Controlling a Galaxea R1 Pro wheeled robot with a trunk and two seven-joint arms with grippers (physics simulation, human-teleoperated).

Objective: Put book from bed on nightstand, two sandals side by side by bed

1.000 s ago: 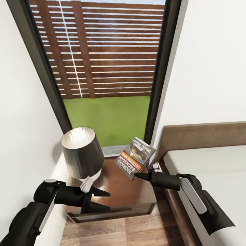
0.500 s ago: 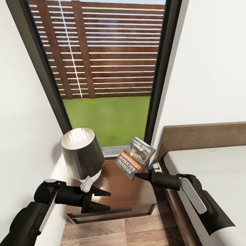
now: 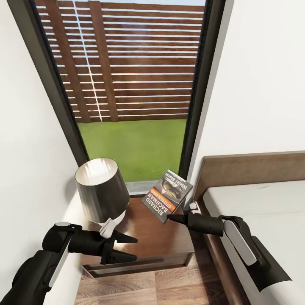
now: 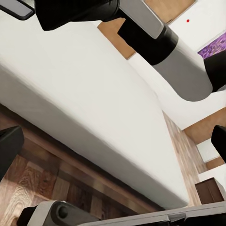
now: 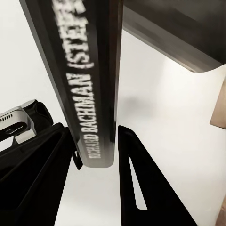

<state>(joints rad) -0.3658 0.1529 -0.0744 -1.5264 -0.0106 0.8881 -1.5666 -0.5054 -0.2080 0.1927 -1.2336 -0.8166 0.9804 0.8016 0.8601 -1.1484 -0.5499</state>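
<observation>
Practically nothing is changing from a second ago — the right gripper [image 3: 171, 217] is still pinching the book [image 3: 167, 195], tilted, above the nightstand [image 3: 152, 237] beside the lamp [image 3: 101, 190]; release is pending. Left gripper [image 3: 127, 248] is hanging spread apart, holding nothing. No containers are showing.

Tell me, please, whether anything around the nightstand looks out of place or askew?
Only the book: it is tilted in the air above the nightstand, pinched by the right gripper, not lying flat. The lamp stands upright.
</observation>
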